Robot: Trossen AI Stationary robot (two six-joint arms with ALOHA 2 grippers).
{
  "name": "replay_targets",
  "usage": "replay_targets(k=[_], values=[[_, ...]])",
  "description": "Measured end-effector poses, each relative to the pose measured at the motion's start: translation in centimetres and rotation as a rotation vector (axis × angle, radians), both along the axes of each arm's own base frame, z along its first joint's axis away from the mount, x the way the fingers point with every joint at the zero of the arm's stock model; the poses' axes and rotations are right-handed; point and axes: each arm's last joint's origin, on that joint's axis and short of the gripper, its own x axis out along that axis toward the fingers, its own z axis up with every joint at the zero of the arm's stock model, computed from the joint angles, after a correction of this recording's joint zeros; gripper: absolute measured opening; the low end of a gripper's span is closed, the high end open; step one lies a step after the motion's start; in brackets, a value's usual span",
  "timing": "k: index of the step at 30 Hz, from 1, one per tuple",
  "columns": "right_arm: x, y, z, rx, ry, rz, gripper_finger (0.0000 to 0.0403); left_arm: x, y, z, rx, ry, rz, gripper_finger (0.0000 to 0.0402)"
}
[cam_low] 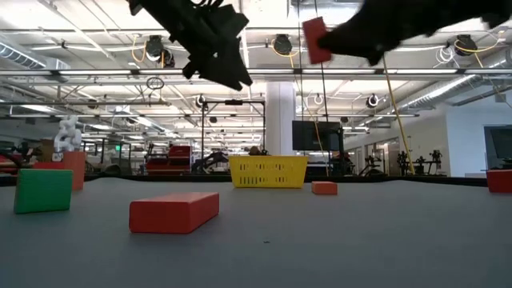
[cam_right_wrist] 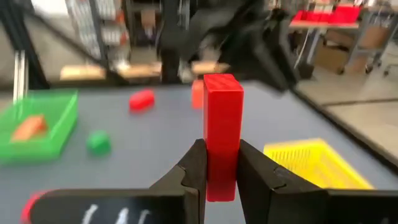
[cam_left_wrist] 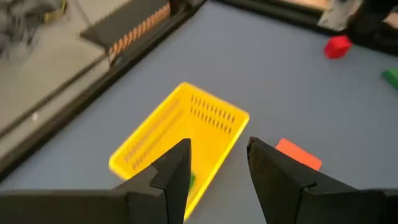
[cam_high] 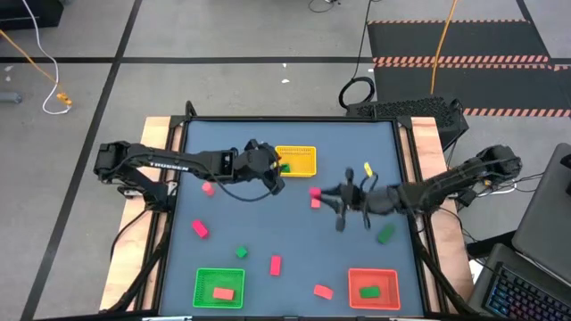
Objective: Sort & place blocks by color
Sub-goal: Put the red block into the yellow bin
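Two arms: both hovering over the tabletop point(cam_high: 294, 209).
Right gripper point(cam_right_wrist: 221, 171): jaws clamping an upright red bar block point(cam_right_wrist: 222, 124).
Left gripper point(cam_left_wrist: 217, 168): jaws standing apart, empty, above the yellow basket point(cam_left_wrist: 186, 134).

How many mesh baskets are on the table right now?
3. In the high view, the yellow basket sits at top centre, the green basket at bottom left, and the red basket at bottom right. None appears hidden.

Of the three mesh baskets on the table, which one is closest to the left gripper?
The yellow basket, at the far middle of the table, right beside the left gripper. The green basket and the red basket sit along the near edge.
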Motion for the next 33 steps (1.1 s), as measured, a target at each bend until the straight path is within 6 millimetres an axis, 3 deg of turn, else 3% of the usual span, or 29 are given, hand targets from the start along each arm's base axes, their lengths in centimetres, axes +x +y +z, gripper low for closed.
replay_targets(k=[4, 12, 16, 21, 26, 33], values=[[1.3, -3.7, -0.2, 0.049, -0.045, -0.022, 0.0049, 0.3, -0.6, 0.9, 0.093, -0.033, -0.082, 0.0159], [3.3, -9.3, -3.5, 0.146, 0.053, -0.144, 0.0049, -1.4, -1.0, 4.0, 0.166, -0.128, -0.126, 0.0159], [5.4, -10.6, -3.7, 0.134, 0.091, -0.152, 0.0049, -2.2, -1.1, 5.4, 0.179, -0.177, -0.176, 0.0159], [7.4, -11.6, -4.0, 0.088, 0.299, -0.203, 0.0049, -2.7, -1.2, 5.5, 0.188, -0.146, -0.201, 0.0159], [7.4, -12.9, -3.9, 0.046, 0.429, -0.341, 0.0062, -3.1, -1.2, 5.6, 0.194, -0.118, -0.207, 0.0159], [7.2, -13.7, -3.7, 0.113, 0.401, -0.336, 0.0070, -4.1, -1.1, 6.2, 0.181, -0.111, -0.198, 0.0159]])
